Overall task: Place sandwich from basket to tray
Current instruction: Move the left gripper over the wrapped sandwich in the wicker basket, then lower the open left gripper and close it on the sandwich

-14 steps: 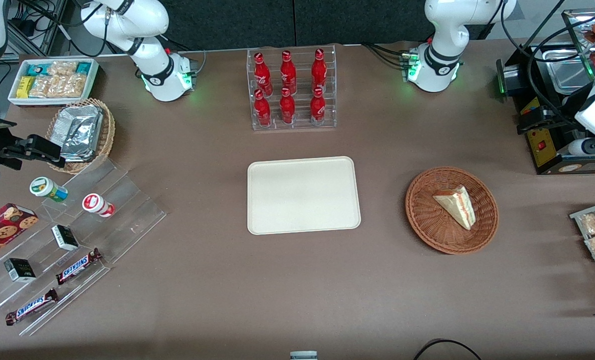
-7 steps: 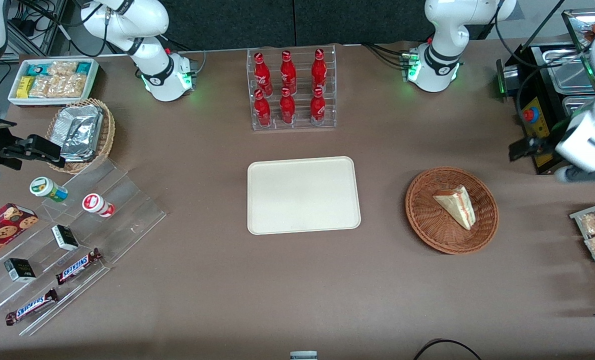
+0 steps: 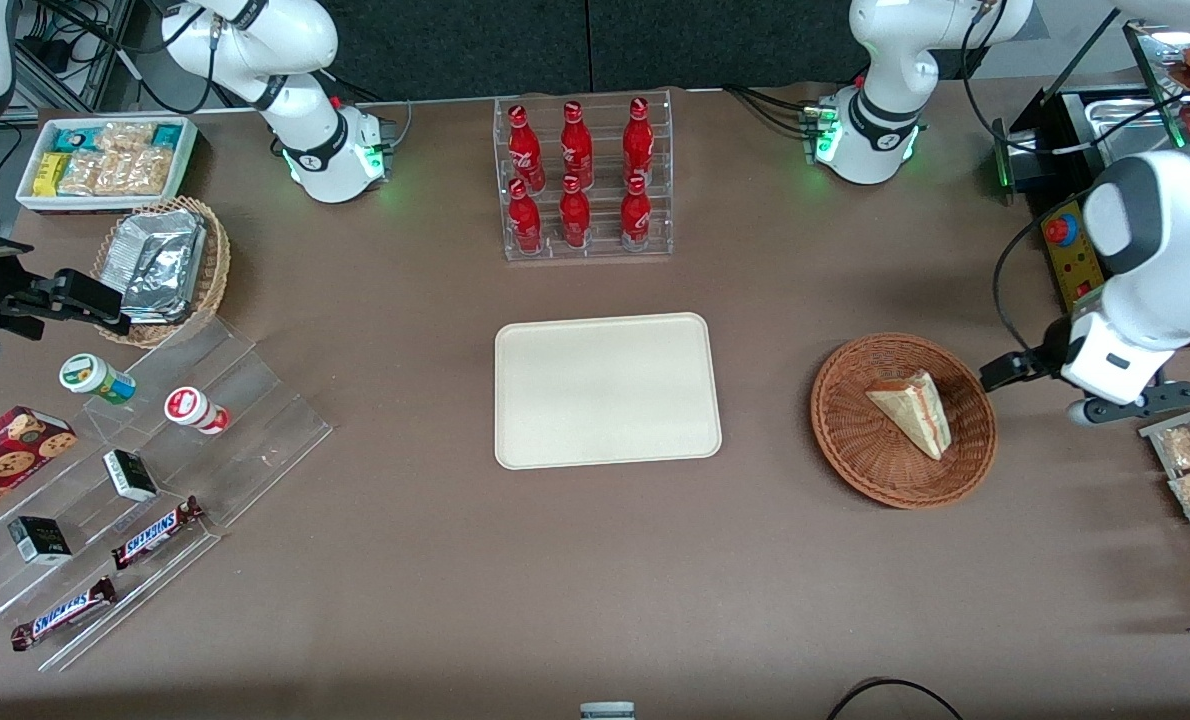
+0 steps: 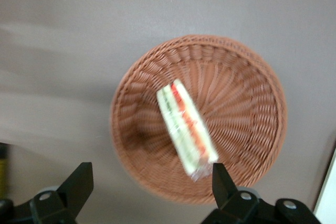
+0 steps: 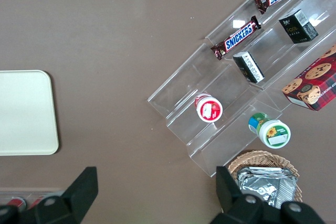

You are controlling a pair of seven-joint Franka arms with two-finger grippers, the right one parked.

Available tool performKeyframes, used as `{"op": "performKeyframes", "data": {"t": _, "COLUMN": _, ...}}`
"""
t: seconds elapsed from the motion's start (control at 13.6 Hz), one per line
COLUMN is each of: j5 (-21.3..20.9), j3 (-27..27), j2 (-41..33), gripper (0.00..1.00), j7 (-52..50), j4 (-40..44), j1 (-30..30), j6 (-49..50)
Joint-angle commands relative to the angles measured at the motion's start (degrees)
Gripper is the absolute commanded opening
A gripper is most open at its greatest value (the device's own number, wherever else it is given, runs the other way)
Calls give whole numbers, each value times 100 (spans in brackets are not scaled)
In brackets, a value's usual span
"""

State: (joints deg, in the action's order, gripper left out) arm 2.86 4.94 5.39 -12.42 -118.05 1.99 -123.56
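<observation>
Sandwich point(image 3: 912, 410): I see one triangular wedge of pale bread; the wrist camera point(image 4: 186, 127) shows green and red filling stripes along its cut edge, and it looks wrapped in clear film.
Where it sits: it lies inside the basket point(image 3: 855, 440), touching the woven floor, with one point aimed toward the front camera.
Basket: I count one of this kind, round, shallow, reddish-brown wicker point(image 4: 247, 93), holding only the wedge.
Tray point(image 3: 555, 440): one cream rectangle with rounded corners and a low rim, beside the basket toward the parked arm's end of the table, well apart from it.
Gripper point(image 4: 149, 182): I have it hovering above the table just beside the basket's rim on the working arm's end; its fingers point(image 4: 79, 184) are spread wide and hold nothing, with the wedge showing between them in the wrist camera.
Gripper, front camera point(image 3: 1000, 370): only a dark tip shows at the basket's edge, under the white wrist.
Bottles point(image 3: 575, 175): I count six red ones in a clear rack, farther from the front camera than the tray.
Chocolate bars point(image 3: 155, 530): two, on the clear stepped stand.
Small jars point(image 3: 95, 378): two on that stand.
</observation>
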Motion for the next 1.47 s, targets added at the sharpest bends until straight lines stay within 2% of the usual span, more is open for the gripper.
{"op": "performKeyframes", "data": {"t": 0.0, "j5": 206, "j3": -46, "j2": -74, "gripper": 100, "j7": -1109, "j4": -743, "j1": 82, "j6": -1069}}
{"op": "performKeyframes", "data": {"t": 0.22, "j5": 172, "j3": -116, "j2": 233, "gripper": 100, "j7": -1946, "j4": -842, "j1": 328, "j6": -1355}}
{"op": "performKeyframes", "data": {"t": 1.03, "j5": 119, "j3": -116, "j2": 902, "gripper": 100, "j7": -2476, "j4": -842, "j1": 636, "j6": -1926}}
{"op": "performKeyframes", "data": {"t": 1.1, "j5": 110, "j3": -116, "j2": 928, "gripper": 97, "j7": -2476, "j4": -842, "j1": 636, "j6": -1961}}
{"op": "performKeyframes", "data": {"t": 1.4, "j5": 84, "j3": -90, "j2": 1008, "gripper": 27, "j7": -2467, "j4": -851, "j1": 636, "j6": -1962}}
